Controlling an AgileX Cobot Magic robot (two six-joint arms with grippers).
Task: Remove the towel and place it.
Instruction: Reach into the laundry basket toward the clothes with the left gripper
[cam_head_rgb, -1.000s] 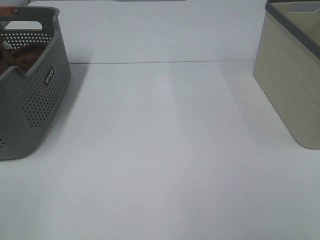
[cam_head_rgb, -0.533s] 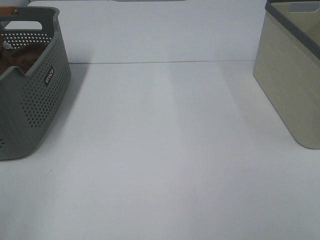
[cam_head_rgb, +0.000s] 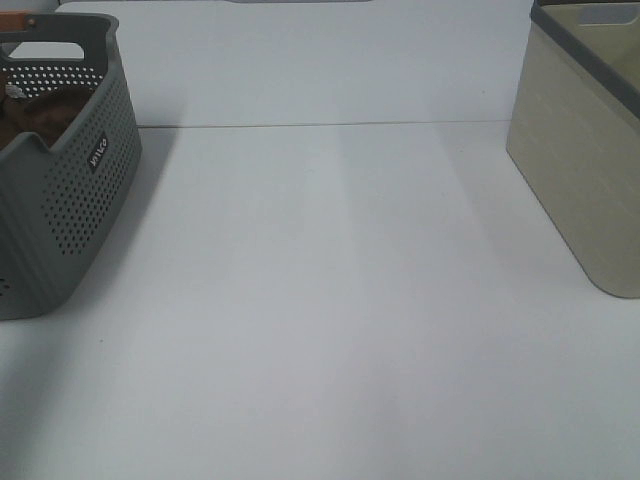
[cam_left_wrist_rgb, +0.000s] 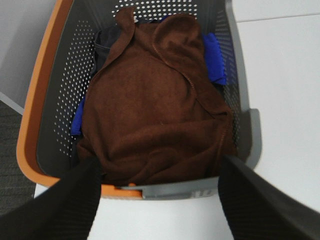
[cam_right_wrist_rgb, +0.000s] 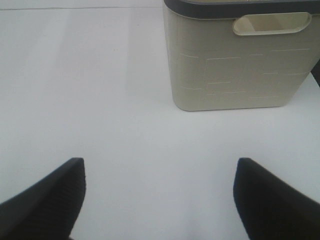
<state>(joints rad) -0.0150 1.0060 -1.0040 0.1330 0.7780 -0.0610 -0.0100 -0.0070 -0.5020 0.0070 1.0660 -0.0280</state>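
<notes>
The towel (cam_left_wrist_rgb: 155, 115), dark brown and plush with a stitched hem, lies crumpled on top inside the grey basket (cam_left_wrist_rgb: 235, 75). In the exterior high view only a brown patch of towel (cam_head_rgb: 40, 115) shows over the wall of the basket (cam_head_rgb: 70, 200) at the far left. My left gripper (cam_left_wrist_rgb: 159, 200) hovers open above the basket's near end, one finger at each side and nothing between them. Over bare table, my right gripper (cam_right_wrist_rgb: 157, 200) is open and empty. Neither gripper shows in the exterior high view.
Blue cloths (cam_left_wrist_rgb: 215, 60) and a dark cloth (cam_left_wrist_rgb: 107, 42) lie under the towel. The basket has an orange rim (cam_left_wrist_rgb: 40, 95). A beige bin (cam_head_rgb: 585, 150) with a dark rim stands at the right edge of the white table (cam_head_rgb: 330, 300), and the right wrist view shows the beige bin (cam_right_wrist_rgb: 235, 60) ahead.
A faint shadow has come in at the lower left corner of the exterior high view. The basket, the bin and the towel have not moved.
</notes>
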